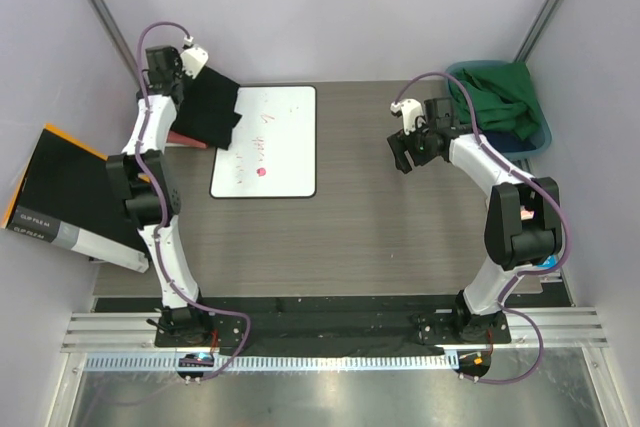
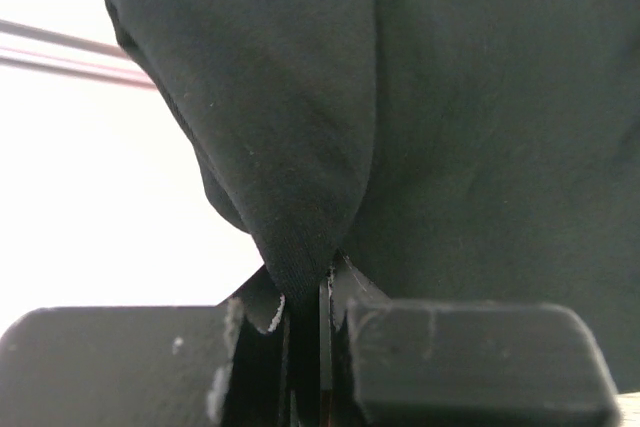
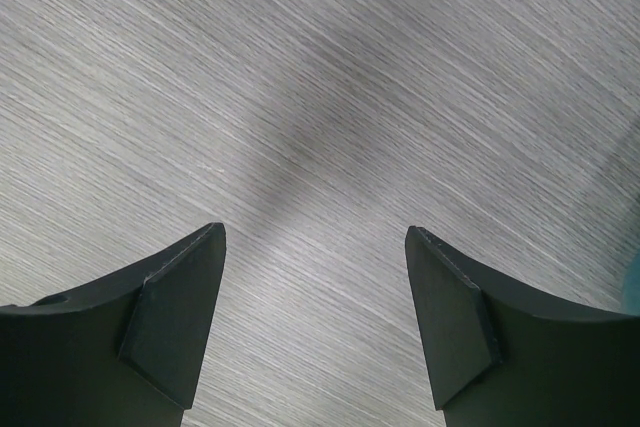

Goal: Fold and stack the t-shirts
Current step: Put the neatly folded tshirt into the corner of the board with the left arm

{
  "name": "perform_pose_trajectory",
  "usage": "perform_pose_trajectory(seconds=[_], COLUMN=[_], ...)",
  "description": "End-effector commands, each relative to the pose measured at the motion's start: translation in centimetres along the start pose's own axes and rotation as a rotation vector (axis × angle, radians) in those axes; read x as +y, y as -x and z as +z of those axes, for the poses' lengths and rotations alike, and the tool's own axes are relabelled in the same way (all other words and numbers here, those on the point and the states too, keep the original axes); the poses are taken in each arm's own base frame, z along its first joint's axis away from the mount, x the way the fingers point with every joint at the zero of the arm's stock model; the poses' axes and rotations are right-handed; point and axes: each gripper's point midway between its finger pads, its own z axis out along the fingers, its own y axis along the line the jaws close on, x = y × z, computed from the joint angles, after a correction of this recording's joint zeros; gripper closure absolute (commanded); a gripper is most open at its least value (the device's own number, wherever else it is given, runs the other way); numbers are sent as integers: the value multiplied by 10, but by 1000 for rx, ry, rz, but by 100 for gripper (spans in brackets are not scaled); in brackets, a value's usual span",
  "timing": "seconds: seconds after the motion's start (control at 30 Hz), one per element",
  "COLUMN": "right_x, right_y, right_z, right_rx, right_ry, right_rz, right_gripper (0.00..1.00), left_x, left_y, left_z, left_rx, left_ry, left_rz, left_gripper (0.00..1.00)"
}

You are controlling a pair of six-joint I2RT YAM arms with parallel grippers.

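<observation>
Black t-shirt (image 1: pixel 212 107) — over grey wood-grain table (image 1: pixel 400 227)

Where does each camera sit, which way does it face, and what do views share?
Top external: above and behind the arms, looking down at the table; both arms show.
Left wrist: behind the left gripper, facing the black t-shirt pinched in its fingers.
Right wrist: behind the right gripper, facing the table between open fingers.
Shared: top and left wrist both show that t-shirt.
</observation>
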Motion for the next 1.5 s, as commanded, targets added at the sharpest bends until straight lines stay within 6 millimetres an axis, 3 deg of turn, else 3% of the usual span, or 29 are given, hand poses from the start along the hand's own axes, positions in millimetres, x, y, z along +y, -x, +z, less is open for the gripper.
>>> perform_pose_trajectory(seconds=[0.0,0.4,1.0,1.1,1.13,1.2,1.23,1.47], right_x=[-7,-8,-6,-6,-7,-6,-5,-2], right_y=[20,23,20,21,21,21,22,23], right_z=[-18,-16,-12,-13,-13,-13,-13,-16], right_rx=[-74,-74,-60,-61,-64,-63,-64,-68], right_ry=[-40,-36,-26,-27,-29,-29,-26,-23], right_rz=[-23,-21,-14,-14,-13,-14,-17,-21], right_gripper=[23,23,23,22,22,21,22,21], left_x=[61,77,79,83,83,83,85,100], left_y=[14,-12,-59,-63,-68,-70,-69,-77], left_z=[-15,4,32,35,38,39,39,32], left_rx=[-65,-25,49,57,73,78,70,110], left_ry=[191,239,291,327,340,350,367,472], left_rz=[12,36,62,78,82,91,90,89], left_gripper=[100,100,100,65,38,9,1,0])
